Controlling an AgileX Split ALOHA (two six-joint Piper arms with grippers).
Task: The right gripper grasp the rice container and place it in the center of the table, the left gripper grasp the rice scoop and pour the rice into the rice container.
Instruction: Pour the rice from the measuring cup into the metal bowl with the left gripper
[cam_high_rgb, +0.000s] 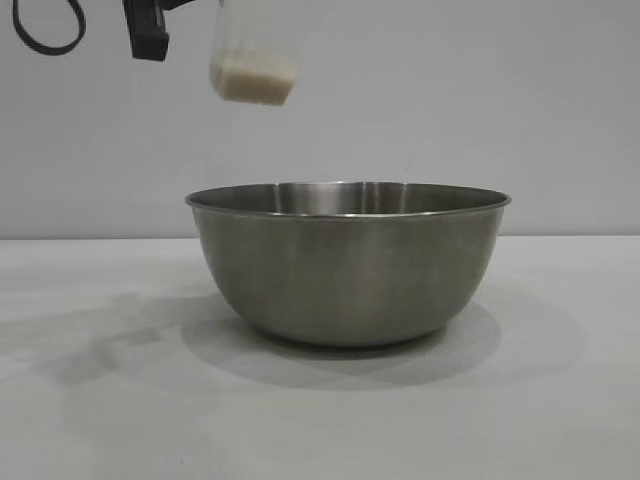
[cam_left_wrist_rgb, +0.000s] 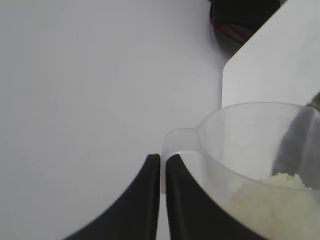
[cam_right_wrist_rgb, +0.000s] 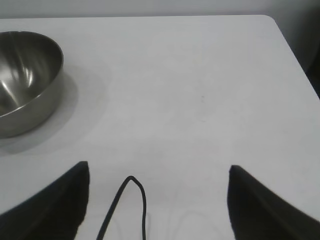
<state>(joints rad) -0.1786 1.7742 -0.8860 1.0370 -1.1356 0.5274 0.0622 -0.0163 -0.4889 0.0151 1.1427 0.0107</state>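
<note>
Left gripper (cam_left_wrist_rgb: 161, 172), a black two-fingered claw, has its pointed fingers pinched together on the small side handle of the translucent clear plastic rice scoop (cam_left_wrist_rgb: 250, 150), held high above the left rim of the large round brushed-steel rice container (cam_high_rgb: 348, 265). Off-white rice (cam_high_rgb: 252, 82) sits heaped in the scoop's bottom; its upper part is cut off in the exterior view, and only a black scrap of the arm shows beside it. No writing is readable anywhere. Over to the right, the right gripper (cam_right_wrist_rgb: 157, 200) hangs over the plain white table (cam_right_wrist_rgb: 200, 90), fingers spread wide and empty, the container well off to its side, partly out of view.
</note>
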